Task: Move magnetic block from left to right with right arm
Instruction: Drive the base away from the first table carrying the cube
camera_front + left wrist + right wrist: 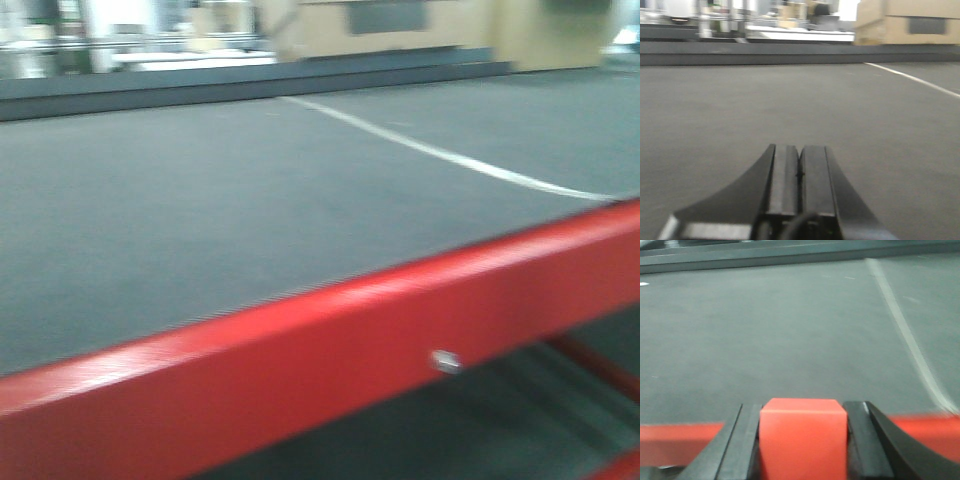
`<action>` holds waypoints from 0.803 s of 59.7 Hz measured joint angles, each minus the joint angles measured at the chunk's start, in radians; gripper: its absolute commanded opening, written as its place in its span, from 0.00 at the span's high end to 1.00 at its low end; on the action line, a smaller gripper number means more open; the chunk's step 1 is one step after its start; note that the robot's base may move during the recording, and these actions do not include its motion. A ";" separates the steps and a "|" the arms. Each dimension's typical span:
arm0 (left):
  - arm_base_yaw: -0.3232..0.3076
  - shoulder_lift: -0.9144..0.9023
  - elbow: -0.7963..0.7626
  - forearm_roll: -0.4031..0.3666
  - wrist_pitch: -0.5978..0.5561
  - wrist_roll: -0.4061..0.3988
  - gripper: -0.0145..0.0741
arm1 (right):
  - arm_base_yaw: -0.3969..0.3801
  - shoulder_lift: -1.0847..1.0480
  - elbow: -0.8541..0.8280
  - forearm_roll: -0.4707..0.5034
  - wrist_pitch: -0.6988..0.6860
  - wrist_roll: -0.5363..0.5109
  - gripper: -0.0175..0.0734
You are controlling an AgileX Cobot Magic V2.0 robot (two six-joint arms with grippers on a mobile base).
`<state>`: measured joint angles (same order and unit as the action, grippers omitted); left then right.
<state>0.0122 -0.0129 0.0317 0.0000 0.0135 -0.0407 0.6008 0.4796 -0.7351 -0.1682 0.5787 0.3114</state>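
In the right wrist view the red magnetic block (pixel 803 440) fills the gap between the two dark jaws of my right gripper (pixel 804 412), which is shut on it, one jaw pressed to each side face. The block hangs high above the level of the table top. In the left wrist view my left gripper (pixel 799 150) is shut, its two dark pads touching with nothing between them, well above the grey mat (pixel 790 100). Neither gripper nor the block shows in the front-facing view.
A grey mat (pixel 250 200) covers the table, crossed by a white line (pixel 450 155) at the right. The red front rail (pixel 330 360) has a bolt (pixel 446 361). A raised dark edge (pixel 250 85) bounds the far side, with cardboard boxes (pixel 400 30) beyond.
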 measured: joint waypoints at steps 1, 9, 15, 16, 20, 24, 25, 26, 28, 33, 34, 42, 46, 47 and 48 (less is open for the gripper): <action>0.000 0.000 0.000 0.000 0.000 0.000 0.97 | 0.000 0.000 0.000 0.000 0.000 0.000 0.66; 0.000 0.000 0.000 0.000 0.000 0.000 0.97 | 0.000 0.000 0.000 0.000 0.000 0.000 0.66; 0.000 0.000 0.000 0.000 0.000 0.000 0.97 | 0.000 0.000 0.000 0.000 0.000 0.000 0.66; 0.000 0.000 0.000 0.000 0.000 0.000 0.97 | 0.000 0.000 0.000 0.000 0.000 0.000 0.66; 0.000 0.000 0.000 0.000 0.000 0.000 0.97 | 0.000 0.000 0.000 0.000 0.000 0.000 0.66; 0.000 0.000 0.000 0.000 0.000 0.000 0.97 | 0.000 0.000 0.000 0.000 0.000 0.000 0.66; 0.000 0.000 0.000 0.000 0.000 0.000 0.97 | 0.000 0.000 0.000 0.000 0.000 0.000 0.66; 0.000 0.000 0.000 0.000 0.000 0.000 0.97 | 0.000 0.000 0.000 0.000 0.000 0.000 0.66; 0.000 0.000 0.000 0.000 0.000 0.000 0.97 | 0.000 0.000 0.000 0.000 0.000 0.000 0.66; 0.000 0.000 0.000 0.000 0.000 0.000 0.97 | 0.000 0.000 0.000 0.000 0.000 0.000 0.66; 0.000 0.000 0.000 0.000 0.000 0.000 0.97 | 0.000 0.000 0.000 0.000 0.000 0.000 0.66; 0.000 0.000 0.000 0.000 0.000 0.000 0.97 | 0.000 0.000 0.000 0.000 0.000 0.000 0.66; 0.000 0.000 0.000 0.000 0.000 0.000 0.97 | 0.000 0.000 0.000 0.000 0.000 0.000 0.66; 0.000 0.000 0.000 0.000 0.000 0.000 0.97 | 0.000 0.000 0.000 0.000 0.000 0.000 0.66; 0.000 0.000 0.000 0.000 0.000 0.000 0.97 | 0.000 0.000 0.000 0.000 0.000 0.000 0.66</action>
<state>0.0122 -0.0129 0.0317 0.0000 0.0135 -0.0407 0.6008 0.4796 -0.7351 -0.1682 0.5787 0.3114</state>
